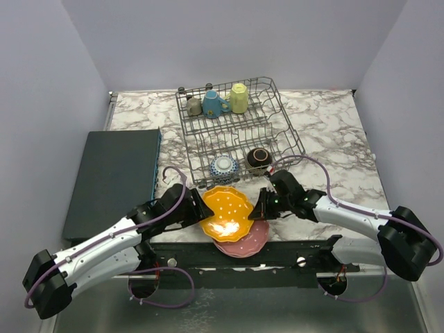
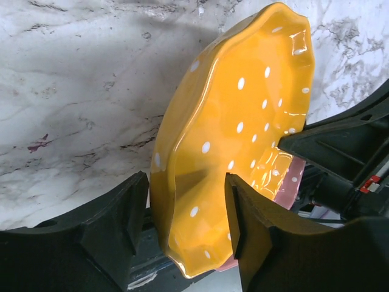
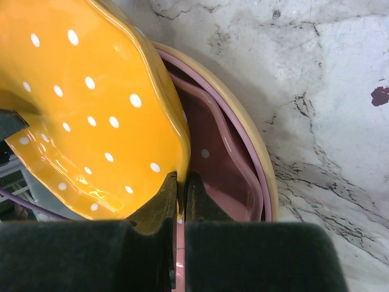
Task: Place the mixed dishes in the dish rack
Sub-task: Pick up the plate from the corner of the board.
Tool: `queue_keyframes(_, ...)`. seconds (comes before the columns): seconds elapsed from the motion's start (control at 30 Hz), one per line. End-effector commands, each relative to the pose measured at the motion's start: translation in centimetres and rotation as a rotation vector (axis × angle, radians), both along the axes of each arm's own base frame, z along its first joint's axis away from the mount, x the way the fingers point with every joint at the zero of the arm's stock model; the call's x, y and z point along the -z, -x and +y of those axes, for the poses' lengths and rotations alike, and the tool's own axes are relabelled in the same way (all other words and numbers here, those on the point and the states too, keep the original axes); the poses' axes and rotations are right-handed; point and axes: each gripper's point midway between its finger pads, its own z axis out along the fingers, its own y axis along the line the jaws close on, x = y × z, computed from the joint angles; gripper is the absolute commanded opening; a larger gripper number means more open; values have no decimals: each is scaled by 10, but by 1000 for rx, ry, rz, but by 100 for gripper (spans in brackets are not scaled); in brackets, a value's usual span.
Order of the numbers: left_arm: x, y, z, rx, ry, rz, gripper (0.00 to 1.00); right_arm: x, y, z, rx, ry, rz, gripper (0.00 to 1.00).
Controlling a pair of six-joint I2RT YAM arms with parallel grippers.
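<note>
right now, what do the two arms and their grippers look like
Both the left arm and right arm have white link shells between bulky black joints, with a thin purple cable looping along each. The left gripper and right gripper are all black; their fingers are thick, blocky, matte wedges. No markings are readable.

Orange plate (image 2: 237, 140): glazed ceramic, v. glossy, smooth, bright glare spots. Pink plate (image 3: 225, 170): same sort of glaze, shiny. Counter (image 1: 333, 139): marble-look, white w/ grey veins, smooth, semi-matt. Dish rack (image 1: 236, 132): thin grey metal wire. Mat (image 1: 114, 180): dark, matt, flat. Jaws: black plastic, matt, slightly grainy. Mugs (image 1: 214, 104): glazed, soft sheen.
</note>
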Motion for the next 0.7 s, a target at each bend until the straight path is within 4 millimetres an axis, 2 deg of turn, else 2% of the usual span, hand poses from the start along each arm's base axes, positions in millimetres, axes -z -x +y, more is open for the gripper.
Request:
queue_keyframes(0.0, -8, 0, -9, 29, 106, -16, 56, -2, 2, 2, 7, -26, -6, 0)
queue_keyframes(0.2, -14, -2, -12, 32, 216, -10, 48, 2, 3, 4, -1, -29, 3, 0)
queue_keyframes(0.4, -32, -2, -14, 48, 282, -52, 43, 4, 3, 5, -5, -24, 9, 0)
queue_keyframes(0.67, -46, 3, -23, 125, 320, -67, 20, 1, -1, 11, -8, -32, 0, 0)
